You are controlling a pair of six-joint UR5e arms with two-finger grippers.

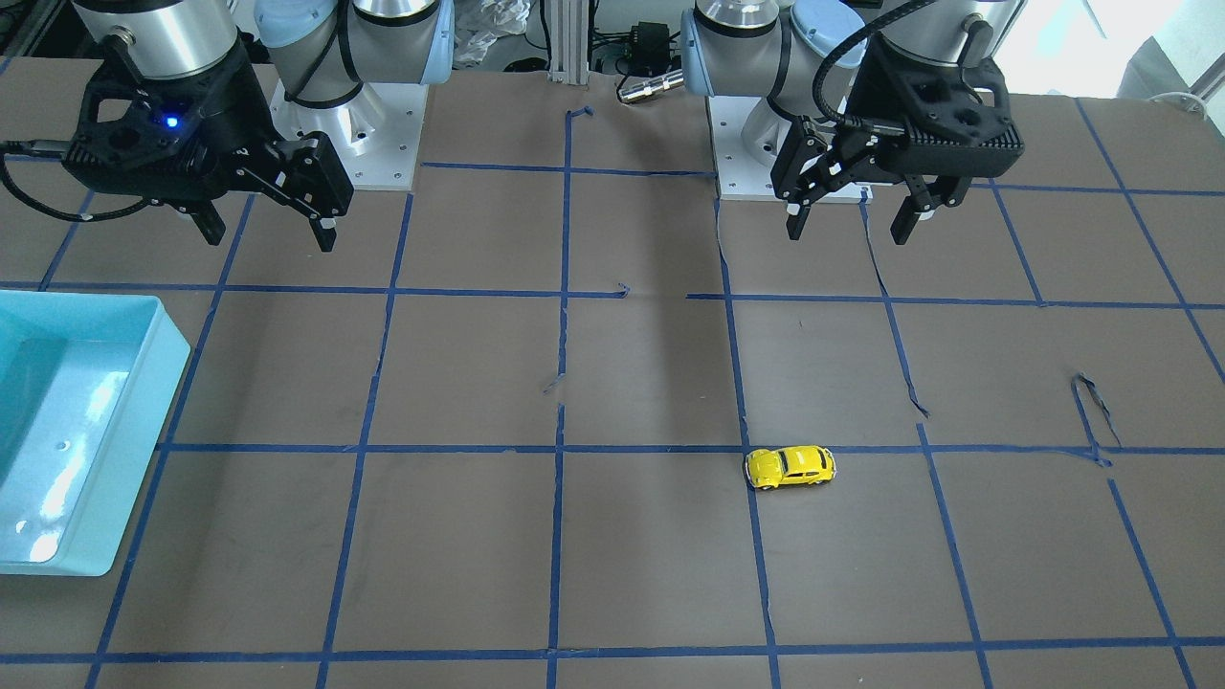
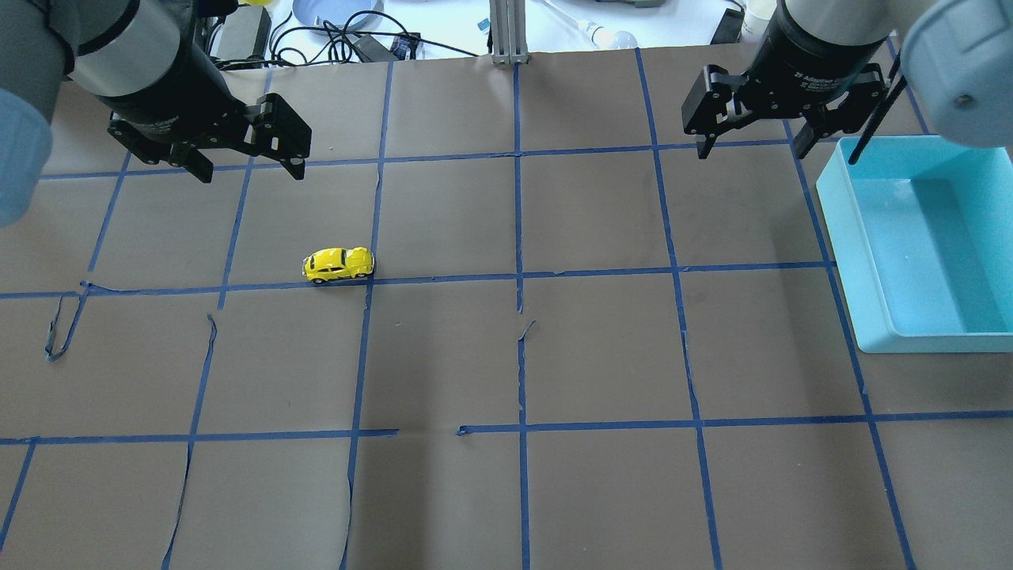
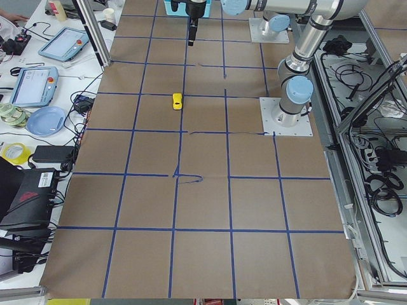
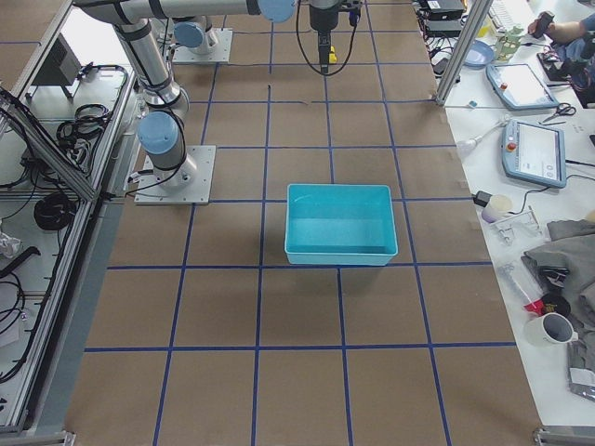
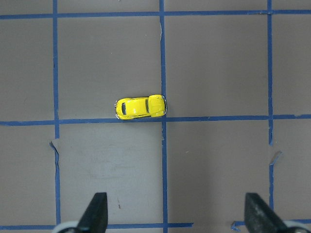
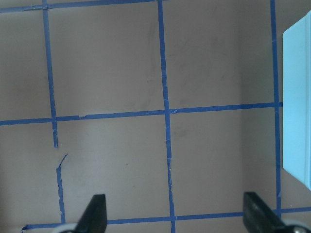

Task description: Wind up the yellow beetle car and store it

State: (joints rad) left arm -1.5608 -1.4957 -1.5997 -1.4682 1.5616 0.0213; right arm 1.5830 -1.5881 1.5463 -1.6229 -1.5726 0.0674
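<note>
The yellow beetle car (image 2: 339, 264) stands on its wheels on the brown table, beside a blue tape line; it also shows in the front view (image 1: 790, 467), the left side view (image 3: 177, 101) and the left wrist view (image 5: 141, 107). My left gripper (image 2: 249, 168) hangs open and empty high above the table, farther back than the car (image 1: 852, 222). My right gripper (image 2: 752, 147) is open and empty, just left of the light blue bin (image 2: 918, 245). Its fingertips (image 6: 95, 213) frame bare table in the right wrist view.
The light blue bin sits at the table's right side (image 1: 72, 431), empty inside (image 4: 339, 223). Blue tape lines grid the brown paper, with a few torn, lifted strips (image 2: 59, 328). Tablets, cables and a plate (image 3: 46, 119) lie beyond the far edge.
</note>
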